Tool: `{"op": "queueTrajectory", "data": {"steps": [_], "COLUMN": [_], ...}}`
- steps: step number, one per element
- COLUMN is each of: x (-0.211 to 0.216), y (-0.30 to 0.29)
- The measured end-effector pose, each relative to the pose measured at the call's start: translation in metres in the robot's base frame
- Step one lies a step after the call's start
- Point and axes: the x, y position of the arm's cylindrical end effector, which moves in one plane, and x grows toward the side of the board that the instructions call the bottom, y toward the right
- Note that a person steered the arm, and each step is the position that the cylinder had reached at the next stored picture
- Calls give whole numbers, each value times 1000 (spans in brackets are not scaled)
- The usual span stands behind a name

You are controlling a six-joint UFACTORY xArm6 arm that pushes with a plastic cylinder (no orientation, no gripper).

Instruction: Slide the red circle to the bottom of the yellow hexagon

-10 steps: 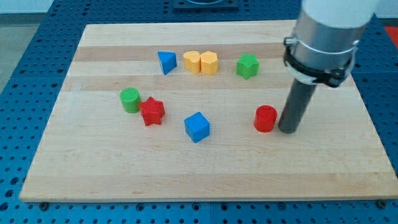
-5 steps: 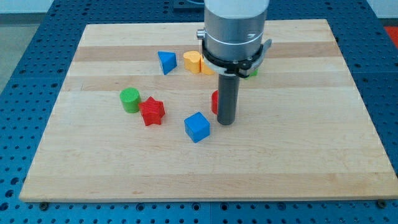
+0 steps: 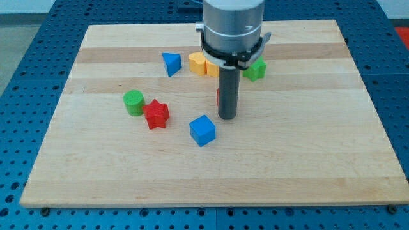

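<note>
My tip (image 3: 227,117) rests on the board near its middle, right of the blue cube. The red circle (image 3: 218,97) is almost wholly hidden behind the rod; only a thin red sliver shows at the rod's left edge. Two yellow blocks stand above it: one (image 3: 197,63) in full view and one (image 3: 211,69) mostly covered by the arm's body, so I cannot tell which is the hexagon. The red sliver lies below the covered yellow block.
A blue triangle (image 3: 170,64) lies left of the yellow blocks. A green block (image 3: 257,69) peeks out right of the arm. A green cylinder (image 3: 133,102) and a red star (image 3: 156,114) sit at the left. A blue cube (image 3: 202,130) lies below and left of my tip.
My tip swept from the right side of the board to the middle, pushing the red circle left and upward. In the last half second it moved slightly further up and left.
</note>
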Motion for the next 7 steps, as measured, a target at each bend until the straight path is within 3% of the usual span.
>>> {"op": "queueTrajectory", "data": {"steps": [3, 5, 7], "x": [-33, -50, -59], "y": [0, 46, 47]}}
